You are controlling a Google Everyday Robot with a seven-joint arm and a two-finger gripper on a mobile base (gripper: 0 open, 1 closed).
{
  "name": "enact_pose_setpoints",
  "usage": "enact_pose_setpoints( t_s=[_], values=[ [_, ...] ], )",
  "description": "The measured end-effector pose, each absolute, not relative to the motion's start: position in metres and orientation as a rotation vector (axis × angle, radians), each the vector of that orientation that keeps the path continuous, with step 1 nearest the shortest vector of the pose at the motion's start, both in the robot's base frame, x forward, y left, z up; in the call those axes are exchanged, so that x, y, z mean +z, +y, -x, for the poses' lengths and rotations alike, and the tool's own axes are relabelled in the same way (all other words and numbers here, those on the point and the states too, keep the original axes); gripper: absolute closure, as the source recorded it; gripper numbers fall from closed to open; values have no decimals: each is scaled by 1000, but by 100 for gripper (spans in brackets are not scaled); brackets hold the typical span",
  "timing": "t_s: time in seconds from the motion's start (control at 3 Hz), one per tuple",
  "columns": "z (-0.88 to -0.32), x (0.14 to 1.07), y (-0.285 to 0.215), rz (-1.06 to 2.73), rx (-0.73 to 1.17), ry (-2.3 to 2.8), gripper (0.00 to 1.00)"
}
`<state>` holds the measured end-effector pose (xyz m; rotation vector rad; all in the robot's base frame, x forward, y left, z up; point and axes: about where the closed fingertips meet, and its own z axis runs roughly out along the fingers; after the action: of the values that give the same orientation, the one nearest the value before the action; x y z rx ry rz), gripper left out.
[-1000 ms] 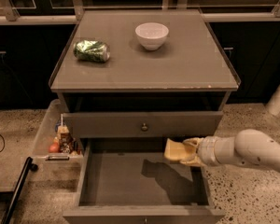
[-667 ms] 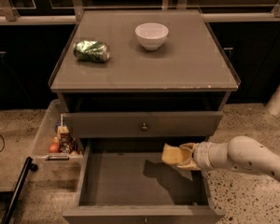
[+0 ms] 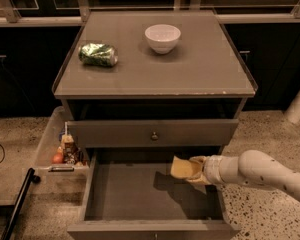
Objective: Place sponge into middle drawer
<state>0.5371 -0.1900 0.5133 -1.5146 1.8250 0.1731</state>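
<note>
Since a second ago the gripper (image 3: 191, 169) and the sponge (image 3: 179, 167) it carries have slid leftward and a little lower, so that they reach further in over the middle drawer (image 3: 132, 196). Its pale fingers are closed on the right end of the sponge, whose free left end points towards the middle of the tray. The white arm (image 3: 260, 171) comes in from the right edge of the view and crosses the drawer's right wall.

The sponge is held above the drawer's flat floor, over the right rear part of the tray, just below and in front of the shut drawer front (image 3: 110, 133) with its small round knob (image 3: 154, 135). A dark shadow lies on the tray floor beneath it, and whether the sponge touches the floor cannot be told for sure, though it appears to hang clear of it. The middle drawer is pulled well out.

On the cabinet top (image 3: 200, 74) a white bowl (image 3: 162, 38) stands near the back, and a shiny green can (image 3: 98, 54) lies on its side to the left of it, well apart. Left of the cabinet, a pale bin (image 3: 46, 140) holds a few small items that are too small to name
</note>
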Motion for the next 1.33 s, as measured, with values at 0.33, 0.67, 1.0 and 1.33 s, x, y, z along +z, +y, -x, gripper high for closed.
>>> enact_pose_setpoints(
  t_s=[0.33, 0.67, 1.0, 1.33],
  values=[
    [-549, 469, -179, 1469, 209, 1845, 100],
    [-558, 422, -165, 1456, 255, 1867, 100],
    [-564, 387, -155, 1436, 317, 1892, 100],
    [-564, 384, -155, 1433, 321, 1894, 81]
  ],
)
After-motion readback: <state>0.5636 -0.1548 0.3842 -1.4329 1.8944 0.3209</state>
